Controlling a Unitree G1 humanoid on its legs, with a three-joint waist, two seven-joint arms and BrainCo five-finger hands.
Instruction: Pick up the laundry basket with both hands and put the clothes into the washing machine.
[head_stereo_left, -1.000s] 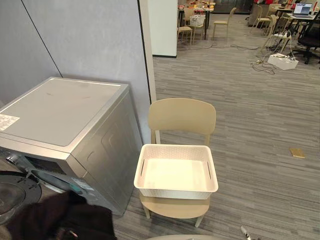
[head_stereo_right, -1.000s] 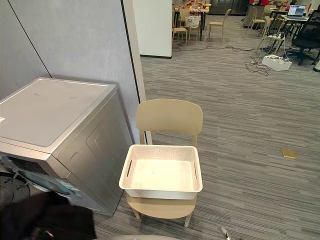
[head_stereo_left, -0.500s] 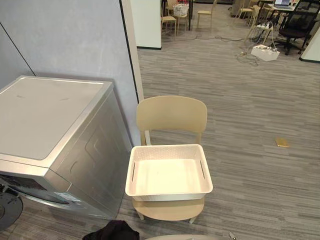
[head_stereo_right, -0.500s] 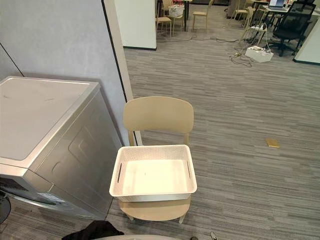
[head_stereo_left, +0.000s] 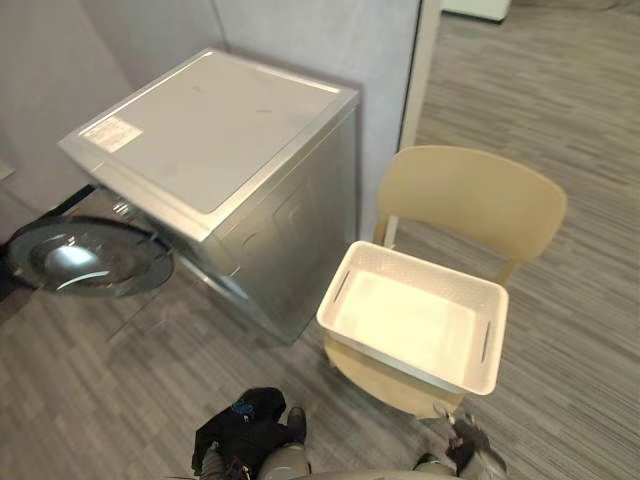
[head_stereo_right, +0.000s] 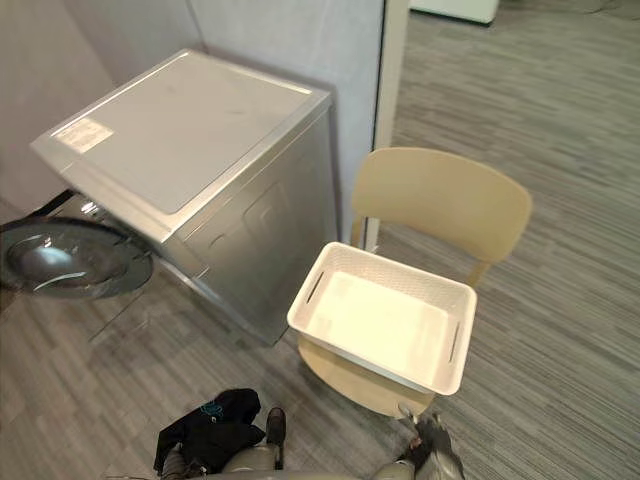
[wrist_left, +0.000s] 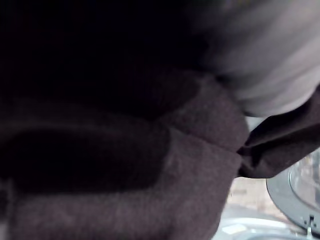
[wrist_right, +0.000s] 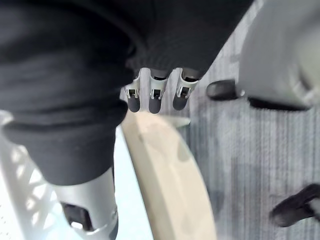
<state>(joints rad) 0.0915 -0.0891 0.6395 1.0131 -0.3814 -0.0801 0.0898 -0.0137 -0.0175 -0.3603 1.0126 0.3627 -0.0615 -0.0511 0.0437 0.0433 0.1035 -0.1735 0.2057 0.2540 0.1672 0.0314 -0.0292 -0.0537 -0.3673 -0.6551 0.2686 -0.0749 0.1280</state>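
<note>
**Basket emptied, garment headed for the drum**

My right hand (wrist_right: 155, 95) hung loose, its fingers straight and slightly apart, holding nothing. Just beyond those fingertips was the front edge of the beige chair (head_stereo_left: 470, 200). On its seat sat the white laundry basket (head_stereo_left: 430, 268), empty, with its near wall beside my thumb.

On my left side the dark garment (head_stereo_left: 245, 430) covered my left hand, so I could not tell how those fingers stood, but the hand was gripping the cloth.

Farther out from that hand the washing machine (head_stereo_left: 215, 130) stood with its round door (head_stereo_left: 85, 260) swung open.

I judged I was at the loading step. The next move called for carrying the garment across to the open door and pushing it fully inside.
</note>
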